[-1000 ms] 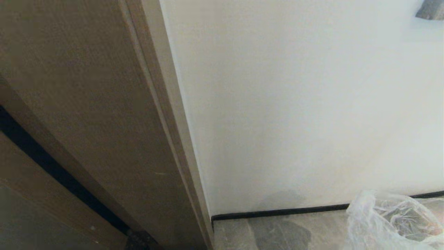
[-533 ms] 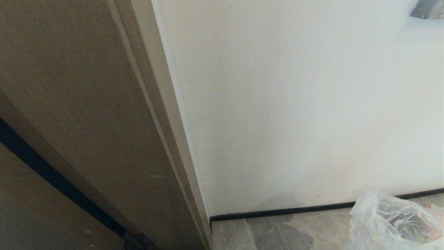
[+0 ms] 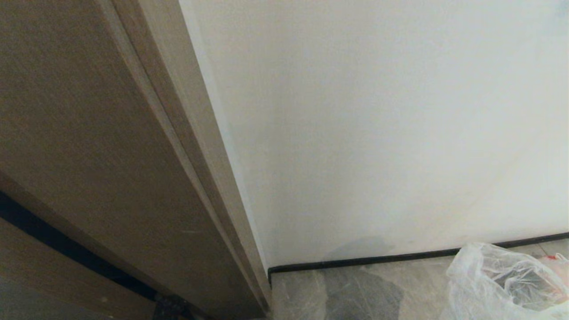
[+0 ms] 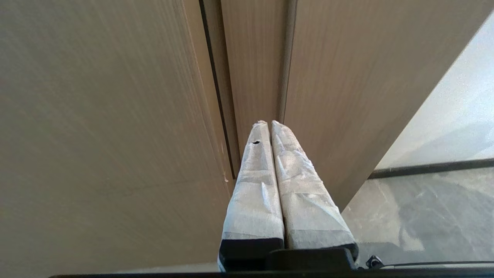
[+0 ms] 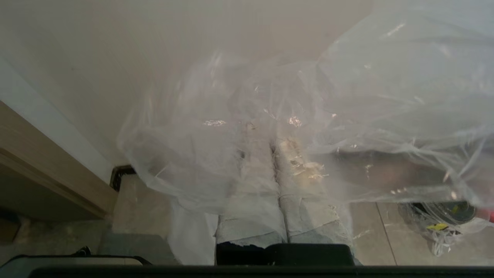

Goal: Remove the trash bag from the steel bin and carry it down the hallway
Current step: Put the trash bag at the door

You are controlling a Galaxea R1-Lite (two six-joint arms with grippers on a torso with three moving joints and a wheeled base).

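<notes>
The trash bag point(image 5: 308, 116) drapes over the right hand point(image 5: 274, 144) (fingers pinching its plastic).

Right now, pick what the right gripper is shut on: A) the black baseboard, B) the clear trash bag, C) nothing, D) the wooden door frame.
B: in the right wrist view the clear trash bag drapes over the right gripper, whose fingers are pressed together on the film.

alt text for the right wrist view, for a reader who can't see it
A thin, clear, crinkled trash bag drapes over the right gripper, whose tape-wrapped fingers are pressed shut on the plastic. Behind are a plain white wall, a wooden door frame and grey marble-look floor tiles.
</notes>
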